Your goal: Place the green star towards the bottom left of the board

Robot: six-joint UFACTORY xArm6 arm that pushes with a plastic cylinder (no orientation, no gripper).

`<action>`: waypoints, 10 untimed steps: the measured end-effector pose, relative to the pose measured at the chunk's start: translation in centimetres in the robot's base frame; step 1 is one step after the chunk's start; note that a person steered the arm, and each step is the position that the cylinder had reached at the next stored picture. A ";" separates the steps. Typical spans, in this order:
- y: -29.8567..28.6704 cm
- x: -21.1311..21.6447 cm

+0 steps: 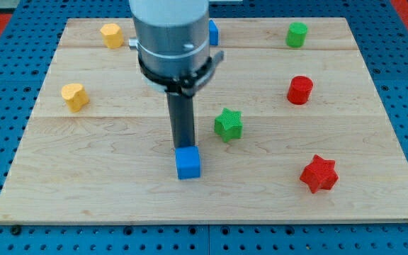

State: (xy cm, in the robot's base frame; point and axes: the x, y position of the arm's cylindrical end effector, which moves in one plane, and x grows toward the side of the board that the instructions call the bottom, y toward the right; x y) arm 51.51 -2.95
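The green star (228, 124) lies near the middle of the wooden board (105, 191), a little right of centre. My tip (184, 146) stands to the star's left and slightly below it, apart from it. The tip's end touches or sits just behind the top edge of a blue cube (188, 163), which hides the very end.
A yellow block (111, 34) sits at the top left and another yellow block (75, 96) at the left. A blue block (213, 32) shows partly behind the arm at the top. A green cylinder (297, 34), a red cylinder (299, 90) and a red star (319, 173) are on the right.
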 end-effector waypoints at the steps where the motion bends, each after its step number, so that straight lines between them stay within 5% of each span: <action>1: 0.1 1.5; 3: 9.7 -2.3; 4: 9.4 -5.1; 5: 3.5 -6.4; 7: 2.9 -9.9; 9: -10.7 -6.2; 10: -11.9 -3.4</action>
State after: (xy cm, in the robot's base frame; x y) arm 48.06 -14.82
